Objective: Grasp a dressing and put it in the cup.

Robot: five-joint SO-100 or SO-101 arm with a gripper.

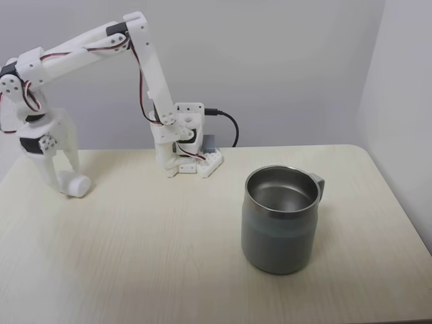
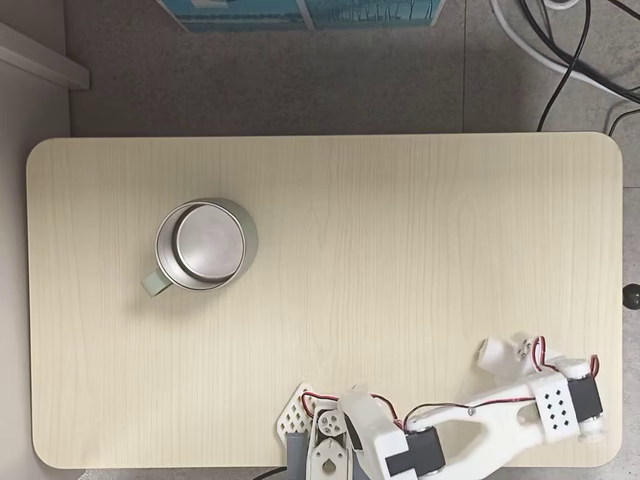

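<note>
Claw [image 1: 62, 177] is seen low at the table, fingers pointing down, closed around the gauze roll [image 1: 74, 183]. The roll is held at the fingertips, its free end sticking out sideways past the right finger in the front fixed view. Whether it is resting on the tabletop [image 1: 155, 243] or just clear of it cannot be told.

Risks, judged from this:
- Grip is shallow and off-centre; the soft roll could be squeezed out or rotated in the fingers once lifted.
- If the lift is too low, the roll or fingers could be clipped on the mug rim and the mug knocked or tipped.
- Long traverse is needed: the steel mug [image 1: 281, 219] stands well apart from the claw, on the far side of the arm base [image 1: 189, 156]. A drop en route is plausible.

Containers: one mug, upright, handle [image 2: 154, 284] near the rim. In the top-down fixed view its interior [image 2: 207, 243] is seen shiny and empty.
</note>
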